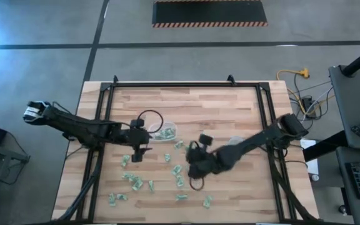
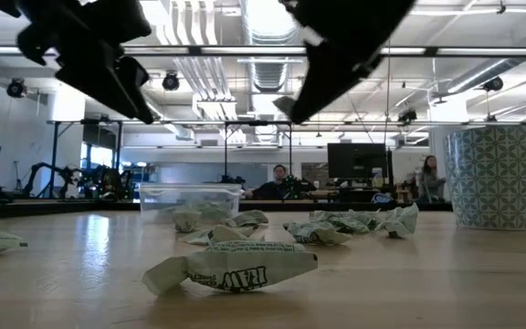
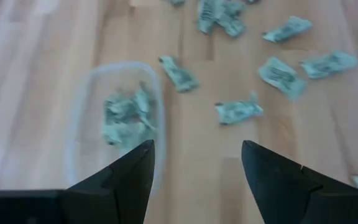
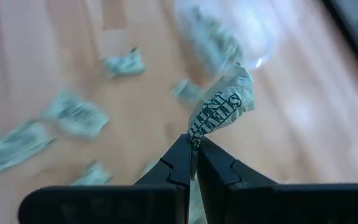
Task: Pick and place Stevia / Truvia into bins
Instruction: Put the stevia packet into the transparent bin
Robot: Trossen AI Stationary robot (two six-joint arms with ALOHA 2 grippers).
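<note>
Slippage is the risk: the right pincer (image 4: 193, 144), clamped on only one corner of a crumpled green-and-white paper packet (image 4: 224, 106) short of the clear rounded plastic tub (image 1: 166, 132), may drop it early, while the left pincer (image 3: 194, 163) hangs apart beside that tub.

Pale green-and-white packets (image 1: 136, 182), clear tub (image 3: 114, 121), pale striped wood table (image 1: 211, 103)
</note>
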